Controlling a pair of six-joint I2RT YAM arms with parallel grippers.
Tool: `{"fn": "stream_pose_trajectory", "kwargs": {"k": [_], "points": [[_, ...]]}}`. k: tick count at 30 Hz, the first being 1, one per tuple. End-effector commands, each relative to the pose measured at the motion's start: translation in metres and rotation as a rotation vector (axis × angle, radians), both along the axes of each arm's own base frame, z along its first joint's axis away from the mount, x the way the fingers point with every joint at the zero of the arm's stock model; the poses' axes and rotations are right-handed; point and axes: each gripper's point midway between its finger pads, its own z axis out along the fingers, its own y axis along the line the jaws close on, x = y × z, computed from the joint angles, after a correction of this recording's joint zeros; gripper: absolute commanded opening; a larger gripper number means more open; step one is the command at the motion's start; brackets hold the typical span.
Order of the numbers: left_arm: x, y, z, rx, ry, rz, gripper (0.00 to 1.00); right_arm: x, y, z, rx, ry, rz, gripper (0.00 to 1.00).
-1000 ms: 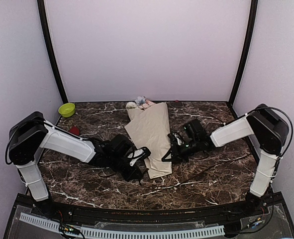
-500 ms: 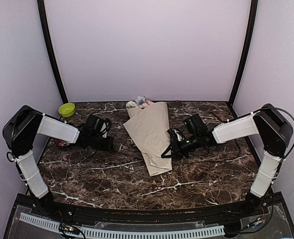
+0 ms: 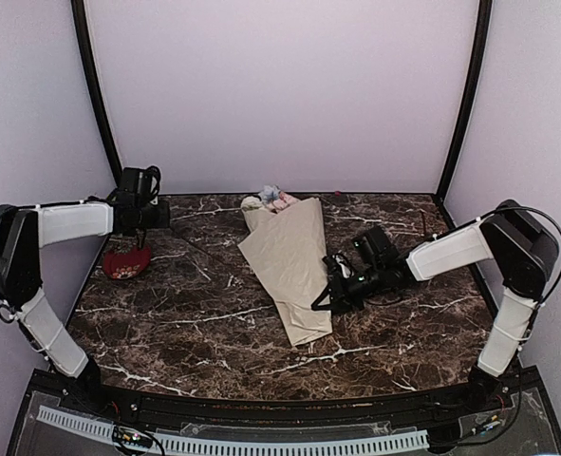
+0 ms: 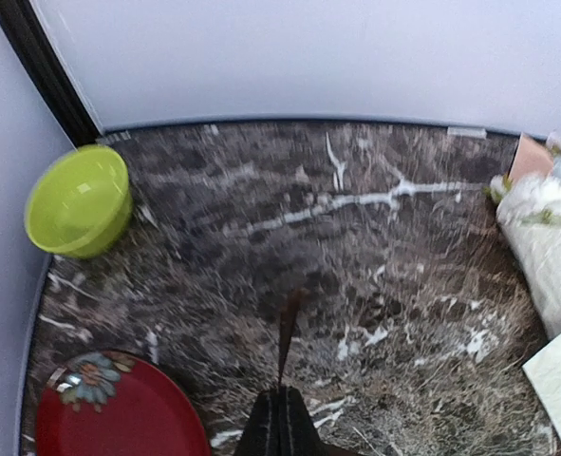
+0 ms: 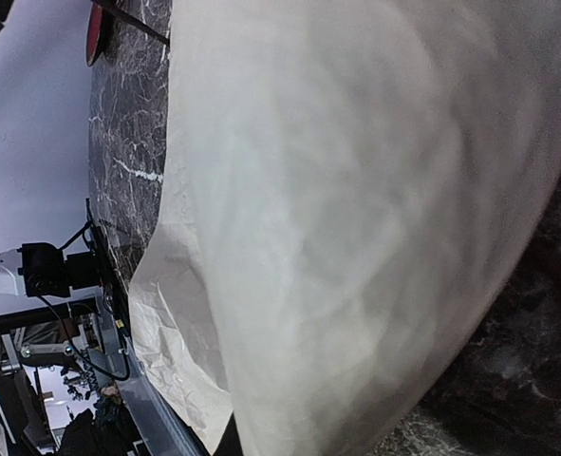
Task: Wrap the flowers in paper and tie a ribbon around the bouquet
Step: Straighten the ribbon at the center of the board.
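The bouquet (image 3: 294,256) lies mid-table as a beige paper cone, with the flowers (image 3: 269,198) showing pink, white and blue at its far, wide end. My left gripper (image 3: 161,217) is raised at the back left, above a red plate. In the left wrist view its jaws (image 4: 282,420) are shut on the ribbon (image 4: 289,332), a thin dark strand running out ahead. My right gripper (image 3: 329,288) sits shut against the cone's right edge. The paper (image 5: 356,218) fills the right wrist view and hides the fingers. The ribbon (image 5: 138,23) meets the paper's left edge there.
A red plate (image 3: 126,263) with a flower pattern lies at the left edge. A lime green bowl (image 4: 79,199) stands in the back left corner. Black posts and pale walls close in the table on three sides. Black cables trail by the right arm.
My left arm has swung from the bouquet's near end out to the back left and risen, with the ribbon in its jaws. The right gripper has stayed at the cone's side.
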Motion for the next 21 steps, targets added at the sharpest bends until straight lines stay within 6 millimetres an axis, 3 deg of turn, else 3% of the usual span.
{"fn": "stream_pose_trajectory", "kwargs": {"k": [1,7,11,16,19,21], "points": [[-0.016,0.005,0.104,0.053,-0.222,-0.05,0.0,0.001,0.007,-0.003,0.022,-0.028,0.016,0.0],[-0.052,-0.023,0.173,0.027,-0.397,-0.184,0.0,0.0,0.008,-0.013,0.009,-0.015,0.025,0.0],[-0.07,-0.081,0.208,0.035,-0.496,-0.418,0.0,-0.001,0.01,-0.016,0.007,-0.011,0.03,0.0],[-0.073,-0.157,0.205,-0.071,-0.456,-0.634,0.0,-0.001,0.014,-0.02,0.003,-0.005,0.034,0.0],[-0.076,-0.212,0.183,-0.081,-0.405,-0.772,0.0,-0.003,0.014,-0.021,0.003,-0.003,0.03,0.0],[-0.076,-0.233,0.169,-0.131,-0.354,-0.833,0.0,-0.003,0.013,-0.022,-0.001,-0.005,0.027,0.0]]}}
